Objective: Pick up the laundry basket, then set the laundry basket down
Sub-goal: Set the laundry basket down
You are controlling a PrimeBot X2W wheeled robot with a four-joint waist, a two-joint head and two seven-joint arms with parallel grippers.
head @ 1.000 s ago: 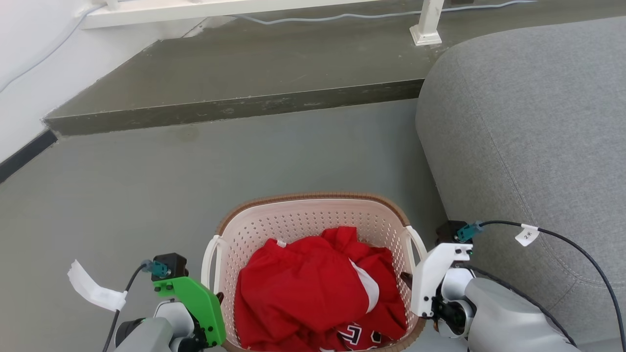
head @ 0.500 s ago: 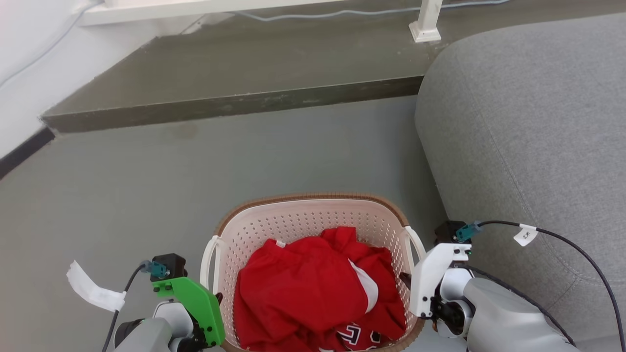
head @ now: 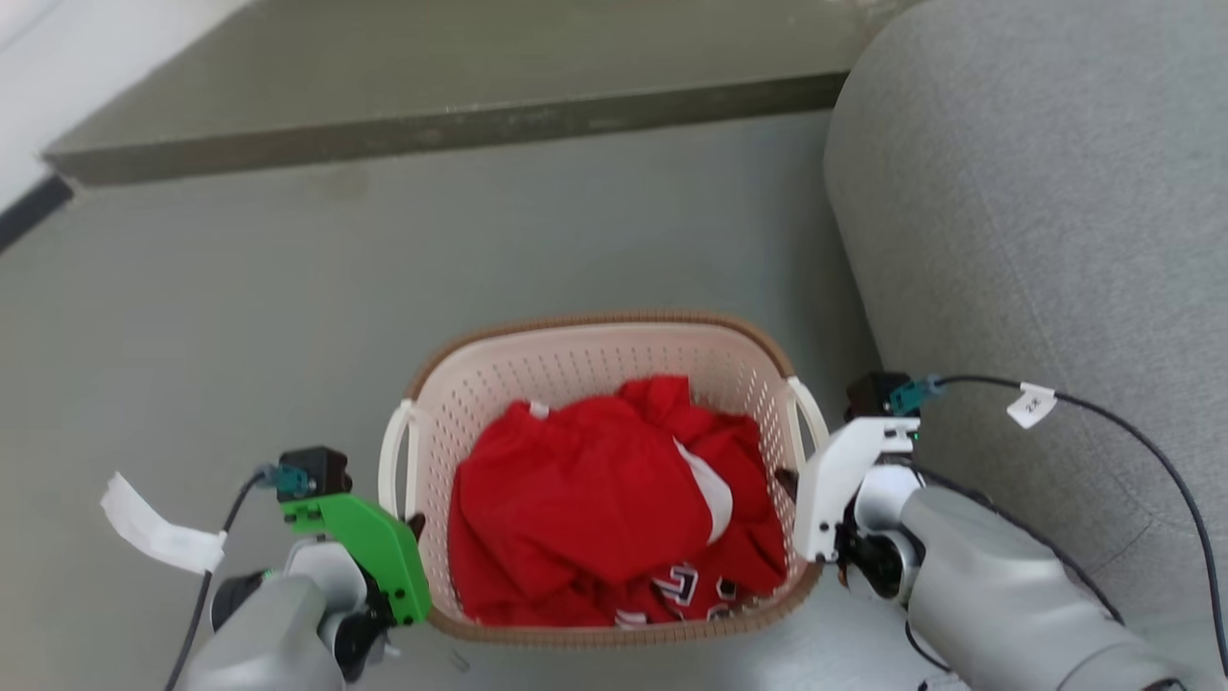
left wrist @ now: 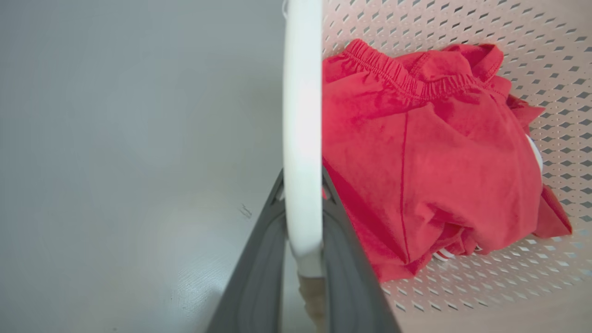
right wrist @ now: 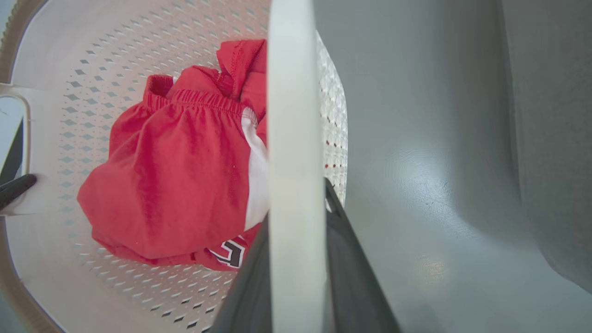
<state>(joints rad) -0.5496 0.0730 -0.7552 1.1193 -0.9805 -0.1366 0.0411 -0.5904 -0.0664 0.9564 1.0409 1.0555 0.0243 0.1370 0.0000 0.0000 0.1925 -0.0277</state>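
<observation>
The left gripper (left wrist: pixel 301 185) has its two dark fingers clamped on the left side handle (left wrist: pixel 303 92), one finger on each side of the white bar; the right gripper (right wrist: pixel 296 199) pinches the right side handle (right wrist: pixel 293 92) the same way; between them is the laundry basket (head: pixel 595 355), red clothes (head: pixel 595 489) heaped inside; whether it is clear of the grey floor (head: pixel 240 317) I can't tell; a grey sofa (head: pixel 1055 192) stands just beside its right side, a low step (head: pixel 432 125) well beyond
</observation>
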